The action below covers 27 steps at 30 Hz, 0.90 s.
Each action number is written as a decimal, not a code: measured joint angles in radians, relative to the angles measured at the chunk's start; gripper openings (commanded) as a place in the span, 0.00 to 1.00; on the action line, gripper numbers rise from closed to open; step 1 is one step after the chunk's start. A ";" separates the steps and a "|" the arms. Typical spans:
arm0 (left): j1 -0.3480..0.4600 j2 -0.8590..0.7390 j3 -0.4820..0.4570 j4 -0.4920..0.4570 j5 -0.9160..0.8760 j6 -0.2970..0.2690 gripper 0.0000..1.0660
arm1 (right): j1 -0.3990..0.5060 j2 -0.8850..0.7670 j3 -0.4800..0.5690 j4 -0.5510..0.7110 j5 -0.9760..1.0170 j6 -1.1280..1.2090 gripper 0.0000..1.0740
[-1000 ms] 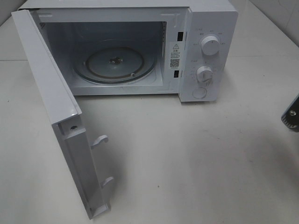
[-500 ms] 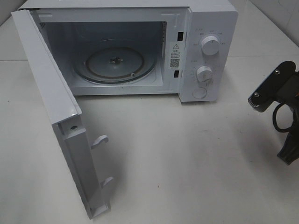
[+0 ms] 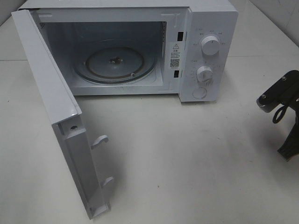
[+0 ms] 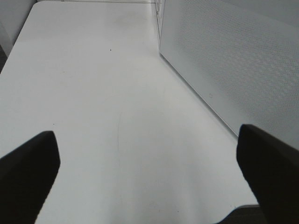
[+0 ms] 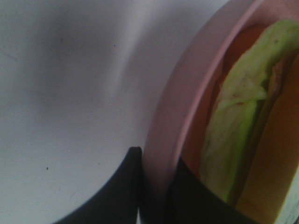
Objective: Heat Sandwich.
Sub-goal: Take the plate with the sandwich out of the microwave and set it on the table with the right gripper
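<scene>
Start at your left: the left gripper (image 4: 145, 177) rests low over the bench (image 4: 93, 93) beside the microwave's perforated side wall (image 4: 224, 60), jaws spread wide and holding nothing. Next comes the microwave door (image 3: 51, 107), swung fully open toward you, and behind it the cavity with its bare glass turntable (image 3: 117, 64). The dials (image 3: 210, 45) sit on the panel to the right of the opening.

At the far right edge, your right arm (image 3: 280, 100) shows only in part in the high view. Its wrist view shows the jaws pinched together on the rim of the pink plate (image 5: 173, 121), with the sandwich (image 5: 238, 135) lying on that plate.

You appear to be in the carry step: plate gripped, nothing in the oven yet. The next move calls for swinging the plate across, level, through the opening and onto the turntable, clear of the door.

The sandwich's edge with its green filling faces the wrist camera; its heading relative to the oven cannot be told.
</scene>
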State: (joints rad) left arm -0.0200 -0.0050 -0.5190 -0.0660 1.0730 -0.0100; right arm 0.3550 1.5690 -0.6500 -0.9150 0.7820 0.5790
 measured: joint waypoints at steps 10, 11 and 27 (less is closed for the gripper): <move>0.000 0.000 0.000 0.000 0.000 0.000 0.92 | -0.072 0.141 -0.002 -0.124 -0.087 0.181 0.02; 0.000 0.000 0.000 0.000 0.000 0.000 0.92 | -0.072 0.151 -0.002 -0.134 -0.092 0.194 0.02; 0.000 0.000 0.000 0.000 0.000 0.000 0.92 | -0.072 0.295 -0.003 -0.259 -0.157 0.326 0.03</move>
State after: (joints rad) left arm -0.0200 -0.0050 -0.5190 -0.0660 1.0730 -0.0100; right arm 0.2830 1.8640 -0.6530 -1.1740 0.6250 0.9050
